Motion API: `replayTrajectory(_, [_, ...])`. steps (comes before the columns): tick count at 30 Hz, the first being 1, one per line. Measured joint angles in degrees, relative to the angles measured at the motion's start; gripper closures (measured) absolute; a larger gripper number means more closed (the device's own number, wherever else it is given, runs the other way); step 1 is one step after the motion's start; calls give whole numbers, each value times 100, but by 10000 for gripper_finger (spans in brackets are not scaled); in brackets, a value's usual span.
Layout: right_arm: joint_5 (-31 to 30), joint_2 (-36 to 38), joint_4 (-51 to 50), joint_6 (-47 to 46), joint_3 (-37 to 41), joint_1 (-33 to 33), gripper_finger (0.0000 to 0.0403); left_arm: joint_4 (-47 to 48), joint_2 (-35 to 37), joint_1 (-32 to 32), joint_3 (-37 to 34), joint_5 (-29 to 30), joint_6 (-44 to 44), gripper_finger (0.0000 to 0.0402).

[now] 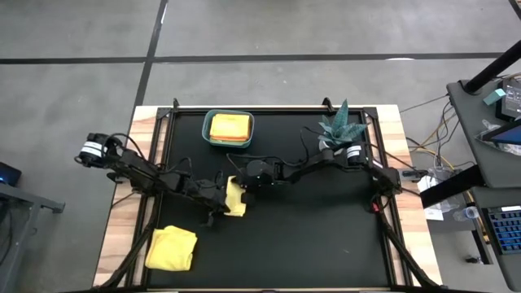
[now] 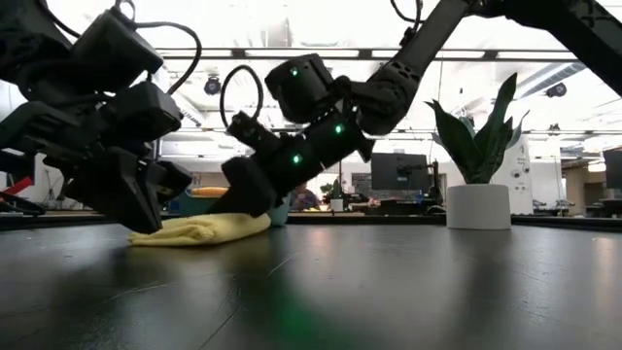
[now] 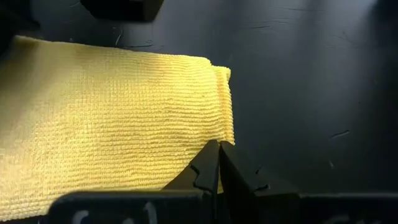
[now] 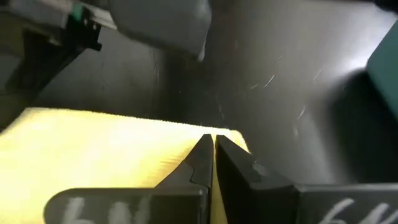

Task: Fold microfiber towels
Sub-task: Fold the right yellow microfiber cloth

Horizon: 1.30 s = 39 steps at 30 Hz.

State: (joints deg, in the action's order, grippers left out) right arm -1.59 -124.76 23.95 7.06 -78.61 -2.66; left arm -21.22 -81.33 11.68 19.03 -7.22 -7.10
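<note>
Shut on a soft, light yellow towel edge is the left gripper; the right gripper is pinched shut on another corner.

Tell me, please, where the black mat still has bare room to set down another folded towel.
Bare mat fills the near right, right of the crumpled yellow towel, and lies open between the teal bin and the plant. The middle is crowded: the left gripper and right gripper are shut on the yellow towel.
</note>
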Motion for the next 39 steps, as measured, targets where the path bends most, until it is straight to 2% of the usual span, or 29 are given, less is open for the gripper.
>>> replayTrajectory(9, [-10,347,-220,47,2,117,391,181,278,2,-11,-22,16,400])
replayTrajectory(19, [53,392,-240,-225,11,616,391,21,453,2,9,-13,32,400])
replayTrajectory(31, [-51,-316,463,-747,36,765,391,-690,-312,2,8,-26,-105,400])
replayTrajectory(39, [-5,-272,422,-748,28,763,391,-1132,-699,-13,7,-391,-304,400])
